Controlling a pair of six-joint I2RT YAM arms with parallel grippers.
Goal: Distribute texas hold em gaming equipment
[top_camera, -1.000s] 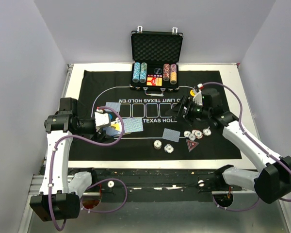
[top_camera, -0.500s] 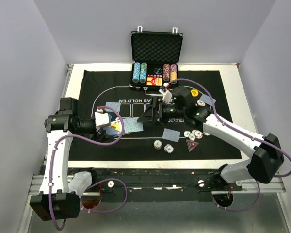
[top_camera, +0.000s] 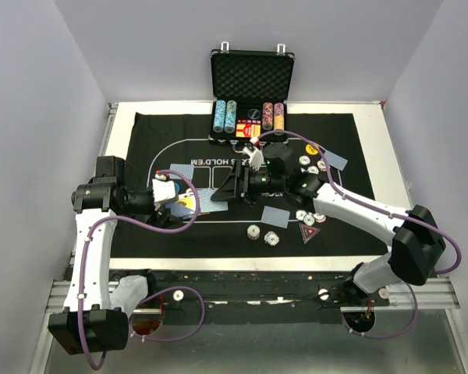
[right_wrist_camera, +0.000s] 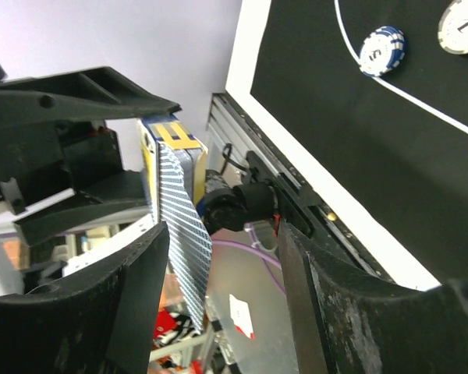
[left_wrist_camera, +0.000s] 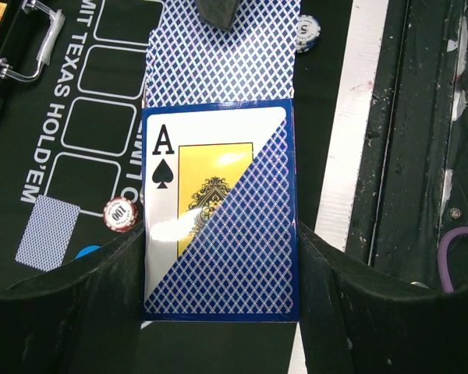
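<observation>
- L. hand, centre-left of top view: gripping, fingers wide apart, the card pack. In the L. wrist view the pack (ace of spades on its face, blue lattice) is clamped along both long sides.
- Blue-backed cards are seen projecting from the pack's far end, toward the frame top.
- R. hand, centre of top view, points toward the pack with its fingers spread and nothing pinched. In the R. wrist view the pack's edge stands in the gap, nearer the lower-left finger.
- Laid face down on the mat: a loose card at centre and a second card at upper right.
- Striped chips: a chip cluster right of centre, a chip pair below centre, and more chips near the second card.
- The red triangular marker lies just below the chip cluster.
- The case stands open at frame top, with chip rows inside, at the far edge of the worktop.
</observation>
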